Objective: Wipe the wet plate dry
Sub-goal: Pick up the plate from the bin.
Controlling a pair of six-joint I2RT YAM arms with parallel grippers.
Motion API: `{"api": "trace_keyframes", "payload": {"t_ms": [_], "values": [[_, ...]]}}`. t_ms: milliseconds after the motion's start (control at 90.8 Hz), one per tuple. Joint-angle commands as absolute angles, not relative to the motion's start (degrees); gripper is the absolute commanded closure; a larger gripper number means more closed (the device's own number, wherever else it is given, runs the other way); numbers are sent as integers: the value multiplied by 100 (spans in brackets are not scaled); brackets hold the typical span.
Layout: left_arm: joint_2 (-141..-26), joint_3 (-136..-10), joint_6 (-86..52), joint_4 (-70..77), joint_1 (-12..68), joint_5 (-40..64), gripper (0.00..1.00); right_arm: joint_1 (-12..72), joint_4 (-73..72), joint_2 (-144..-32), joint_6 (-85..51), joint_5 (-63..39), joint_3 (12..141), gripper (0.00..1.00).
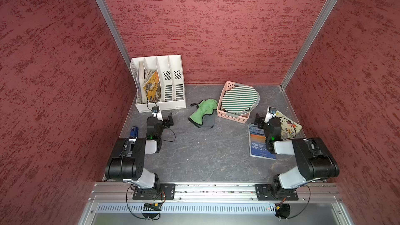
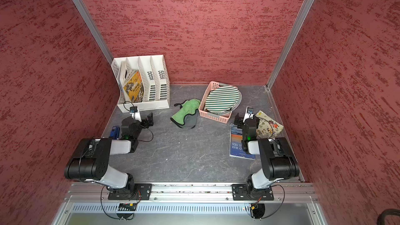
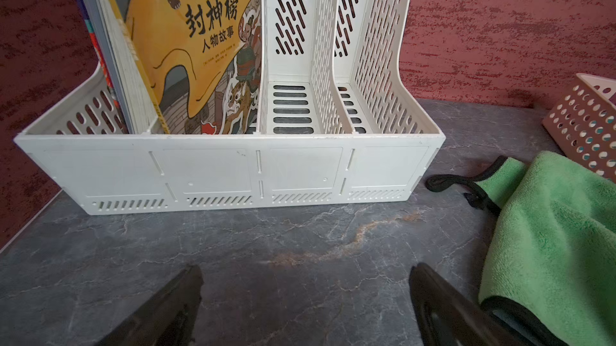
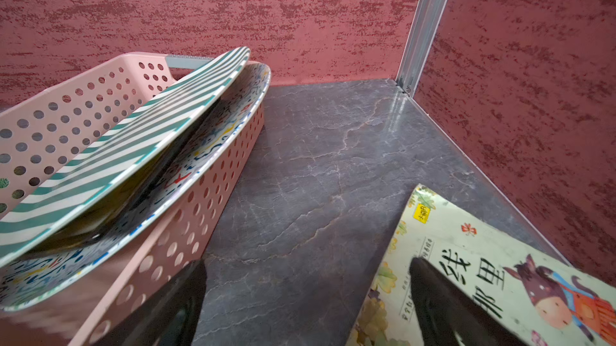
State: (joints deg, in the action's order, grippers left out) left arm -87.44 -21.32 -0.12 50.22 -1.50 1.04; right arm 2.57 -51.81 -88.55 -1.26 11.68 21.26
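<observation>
Since nothing is picked up yet, the left hand [image 3: 306,271] and right hand [image 4: 308,266] hang spread and empty. The striped plate [image 1: 240,99] leans in the pink basket [image 1: 232,118] on the worktop [image 1: 205,148], probably to drain, and the green cloth [image 1: 202,113] lies just beside.

Striped plate [image 1: 240,99] tilted in pink basket [image 1: 232,117]; green cloth [image 1: 204,111] just beside.
</observation>
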Motion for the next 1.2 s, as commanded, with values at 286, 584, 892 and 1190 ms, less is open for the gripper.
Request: {"api": "trace_keyframes", "payload": {"t_ms": [286, 584, 892, 1190], "values": [[-8738, -2167, 48, 5115, -165, 111, 0, 258, -5313, -8813, -104, 1098, 2133, 1], [-8740, -2164, 2, 5122, -217, 186, 0, 397, 1122, -6392, -2529, 614, 4633, 2], [-5900, -4459, -2670, -1296, 1172, -2537, 0, 939, 3235, -6982, -3543, -1626, 6214, 12], [-6860, -6493, -3697, -4178, 3401, -2284, 0, 2044, 3987, -7612, -2862, -1213, 7017, 14]]}}
